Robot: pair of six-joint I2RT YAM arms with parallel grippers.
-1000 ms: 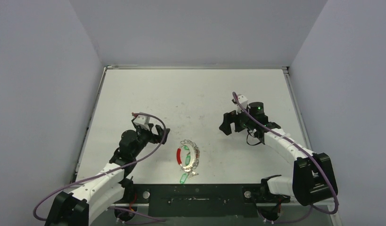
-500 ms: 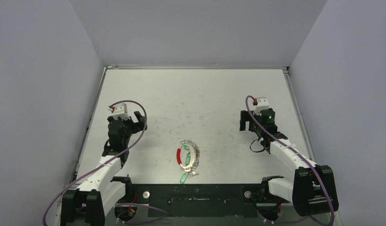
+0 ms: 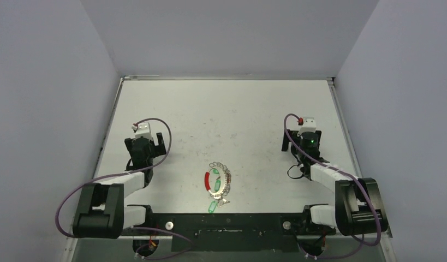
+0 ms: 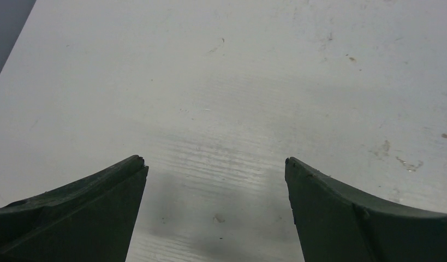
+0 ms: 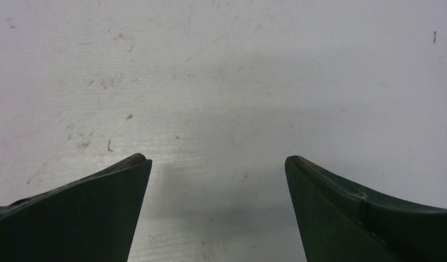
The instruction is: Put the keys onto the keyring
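Observation:
The keyring (image 3: 218, 180), with its red arc on the left side and a fringe of silvery loops, lies on the table near the front middle. A green-tagged key (image 3: 214, 178) lies inside the ring. Another green-tagged key (image 3: 212, 207) lies just below the ring by the front rail. No red-tagged key shows apart from the arc. My left gripper (image 3: 146, 143) is open and empty, far left of the ring; its wrist view shows only bare table between the fingers (image 4: 212, 161). My right gripper (image 3: 302, 140) is open and empty, far right; its fingers (image 5: 216, 159) frame bare table.
The white table (image 3: 226, 109) has raised edges at the left, right and back, with grey walls round it. A black rail (image 3: 226, 224) runs along the front between the arm bases. Purple cables loop off both arms.
Both arms have pulled back from the middle towards their own sides and folded in. The left gripper moved left and down, the right gripper moved right. The keyring and keys have not moved.

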